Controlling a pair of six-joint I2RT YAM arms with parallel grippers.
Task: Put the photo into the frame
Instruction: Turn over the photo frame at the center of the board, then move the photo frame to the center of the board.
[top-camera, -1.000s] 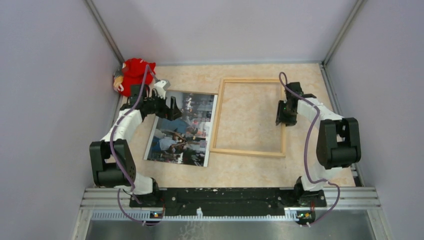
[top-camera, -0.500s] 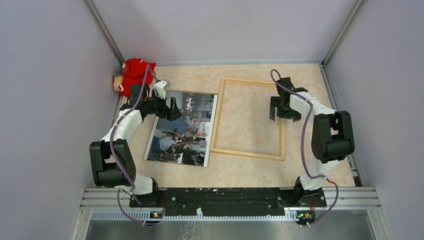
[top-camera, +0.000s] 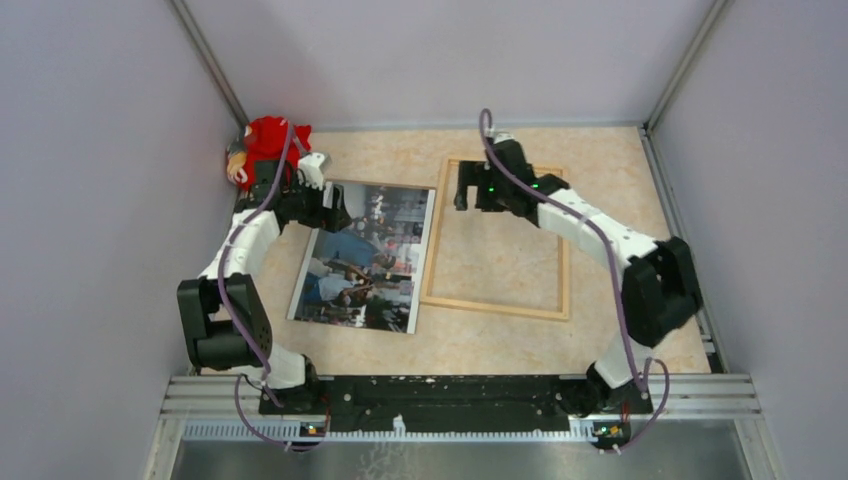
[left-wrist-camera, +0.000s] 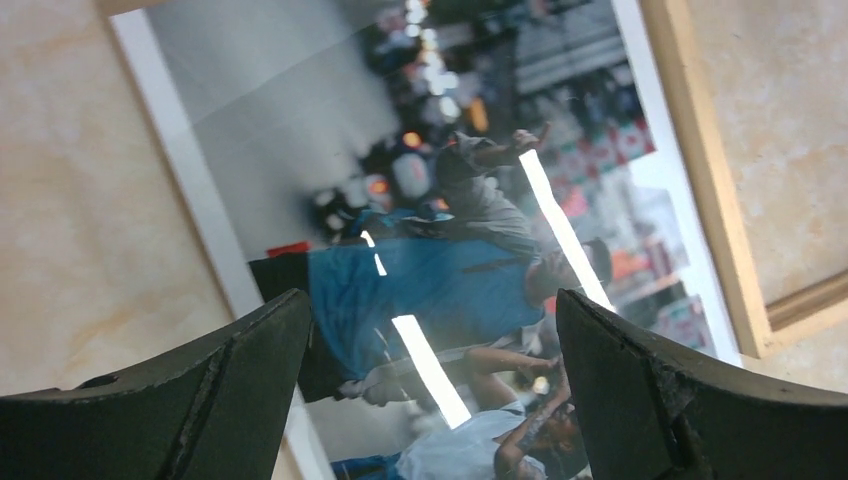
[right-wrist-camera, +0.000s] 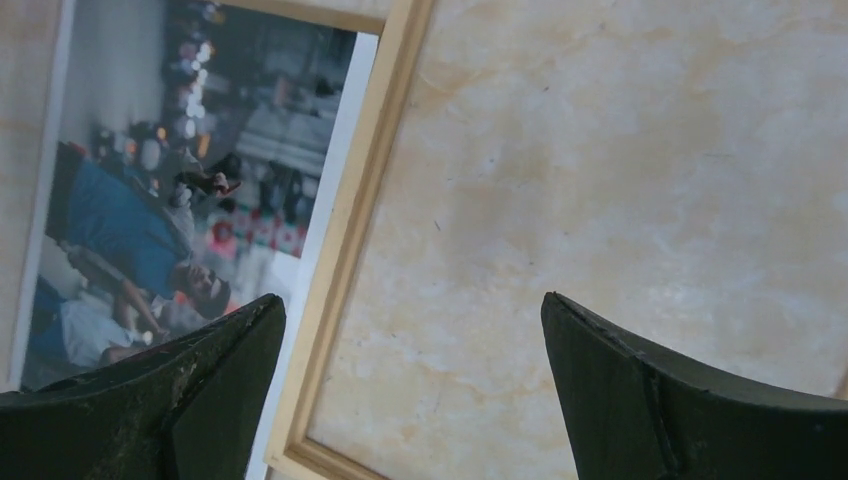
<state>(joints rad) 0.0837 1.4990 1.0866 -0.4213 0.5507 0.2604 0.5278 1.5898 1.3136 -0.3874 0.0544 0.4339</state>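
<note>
Your left gripper (left-wrist-camera: 430, 335) hangs wide over the photo (top-camera: 365, 255), probably to pinch its edge. Your right gripper (right-wrist-camera: 410, 320), wide and empty, overhangs the frame (top-camera: 497, 305).

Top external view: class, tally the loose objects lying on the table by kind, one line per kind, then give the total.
Photo: 1
Wooden picture frame: 1
Red plush toy: 1
Total: 3
</note>
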